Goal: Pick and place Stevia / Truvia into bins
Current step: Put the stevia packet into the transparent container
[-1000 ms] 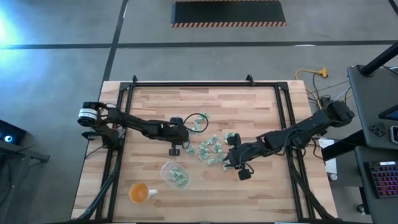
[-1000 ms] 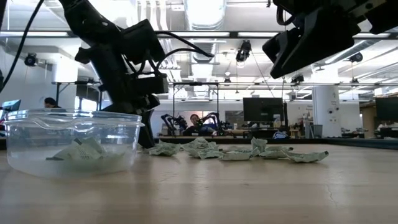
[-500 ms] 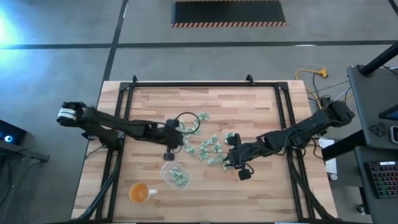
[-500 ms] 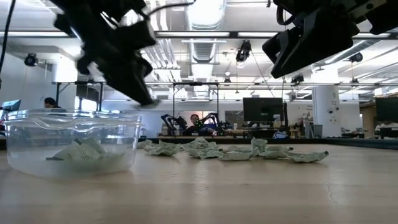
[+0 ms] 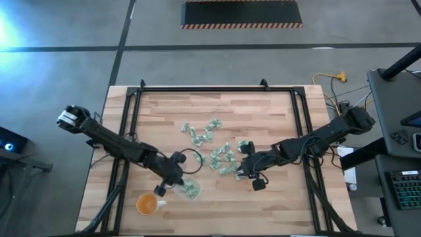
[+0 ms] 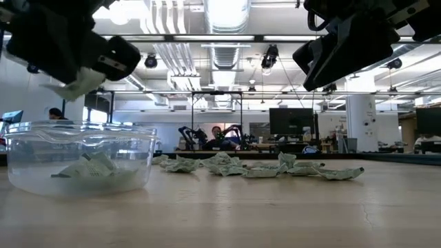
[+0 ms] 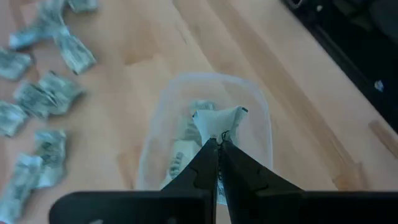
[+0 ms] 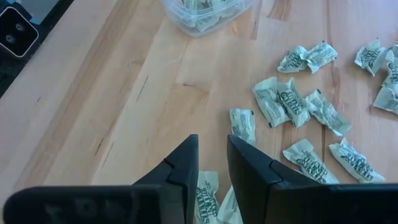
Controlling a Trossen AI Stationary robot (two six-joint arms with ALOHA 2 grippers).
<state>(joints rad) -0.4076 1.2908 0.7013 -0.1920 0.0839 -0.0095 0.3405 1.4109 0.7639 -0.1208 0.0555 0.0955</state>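
From above, my left claw [image 5: 176, 172] sits over the clear tub [image 5: 186, 186], loose packets [image 5: 220, 158] scattered mid-tabletop [image 5: 263, 125]. Low down, a packet [image 6: 77, 84] hangs above the tub. Left wrist: fingers pressed together, pinching that packet. Right wrist: my right claw [image 8: 212, 163] is slightly spread over packets, holding nothing.

Two slender dark jointed arms. Left arm [image 5: 118, 141] with white-banded base joint and looped black cable. Jaws matte black, wedge-shaped.
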